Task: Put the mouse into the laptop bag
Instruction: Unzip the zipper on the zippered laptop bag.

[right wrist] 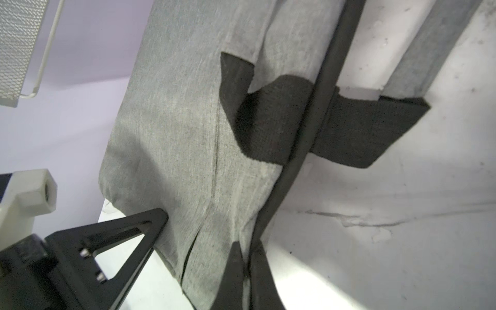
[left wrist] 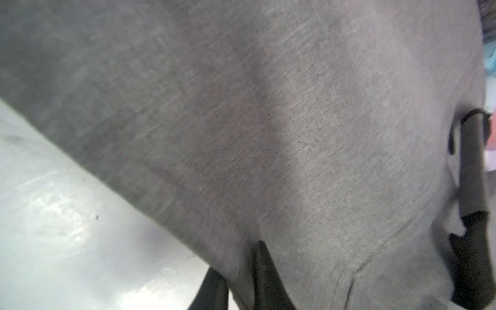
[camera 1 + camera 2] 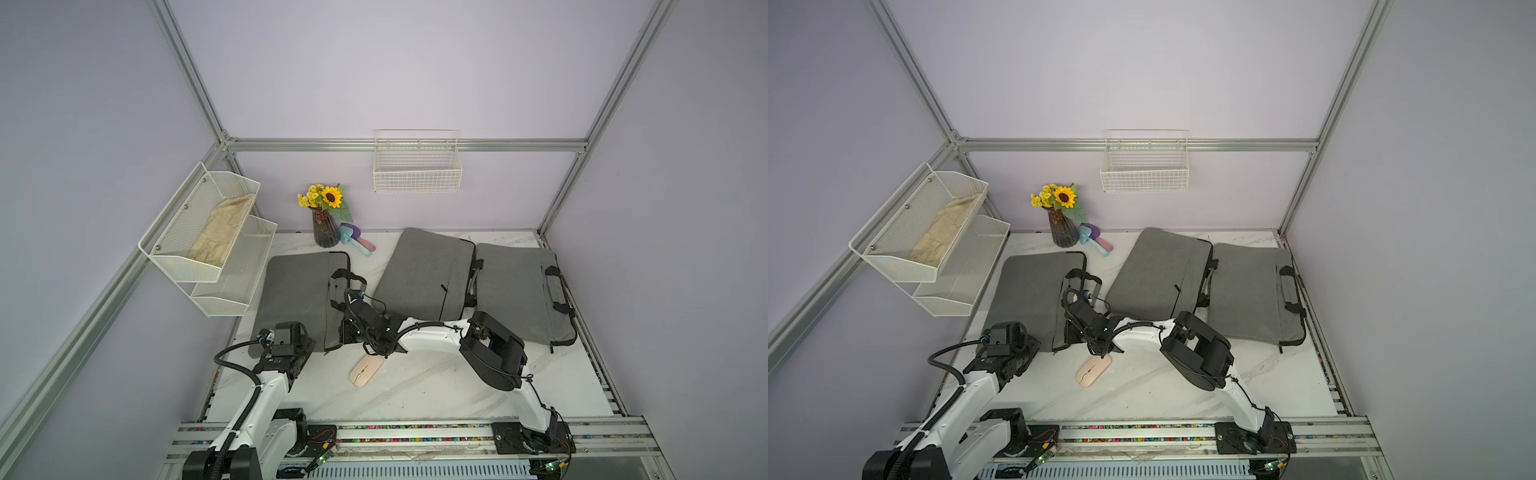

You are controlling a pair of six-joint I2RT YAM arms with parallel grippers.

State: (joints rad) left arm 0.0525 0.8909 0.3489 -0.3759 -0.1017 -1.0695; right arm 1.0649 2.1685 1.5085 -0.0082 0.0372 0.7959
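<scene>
A pink mouse (image 3: 365, 371) (image 3: 1093, 370) lies on the marble table, in front of the left one of three grey bags. That laptop bag (image 3: 295, 291) (image 3: 1025, 291) lies flat with its black handles towards the middle. My left gripper (image 3: 308, 343) (image 2: 236, 257) is at the bag's near edge, shut on the grey fabric (image 2: 268, 134), one finger under it and one on top. My right gripper (image 3: 345, 332) (image 1: 248, 244) sits at the near right corner, its fingers closed on the bag's black zipper edge (image 1: 295, 161). The left gripper's finger (image 1: 128, 236) shows beside it.
Two more grey bags (image 3: 424, 274) (image 3: 519, 291) lie to the right, one overlapping the other. A vase of sunflowers (image 3: 326, 224) and toy shovels (image 3: 357, 243) stand at the back. A white mesh shelf (image 3: 208, 249) hangs on the left wall, a wire basket (image 3: 417, 166) on the back wall.
</scene>
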